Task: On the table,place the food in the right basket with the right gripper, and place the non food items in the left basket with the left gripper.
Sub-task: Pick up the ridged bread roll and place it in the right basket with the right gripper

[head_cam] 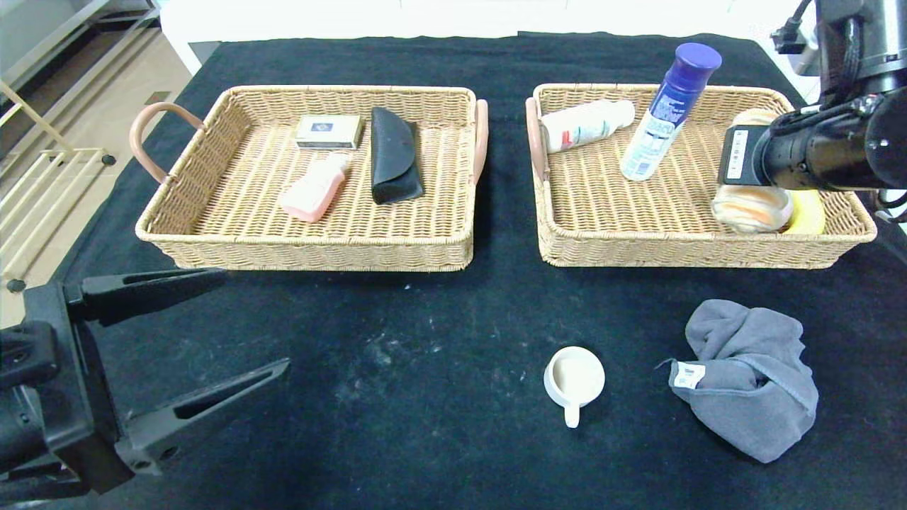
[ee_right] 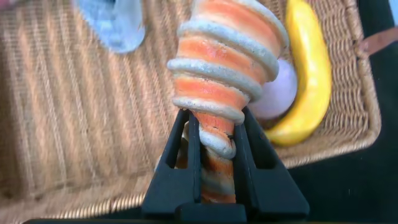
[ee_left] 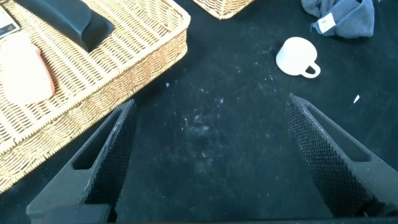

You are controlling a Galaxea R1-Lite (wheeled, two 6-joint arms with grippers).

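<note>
My right gripper [ee_right: 214,121] is shut on an orange-and-cream spiral bread roll [ee_right: 227,62] and holds it over the near right part of the right basket [head_cam: 673,251], next to a yellow banana [ee_right: 311,68]. The roll [head_cam: 751,207] and banana [head_cam: 808,212] also show in the head view, below the right arm. My left gripper [head_cam: 255,319] is open and empty, high over the cloth at the near left, in front of the left basket [head_cam: 305,255]. A white cup [head_cam: 574,377] and a crumpled grey cloth [head_cam: 751,379] lie on the table's near right.
The left basket holds a small card box [head_cam: 329,132], a black case [head_cam: 393,156] and a pink bottle [head_cam: 315,190]. The right basket holds a lying white bottle [head_cam: 584,124] and a leaning blue-capped bottle [head_cam: 666,113]. A pale purple round thing [ee_right: 280,93] lies by the banana.
</note>
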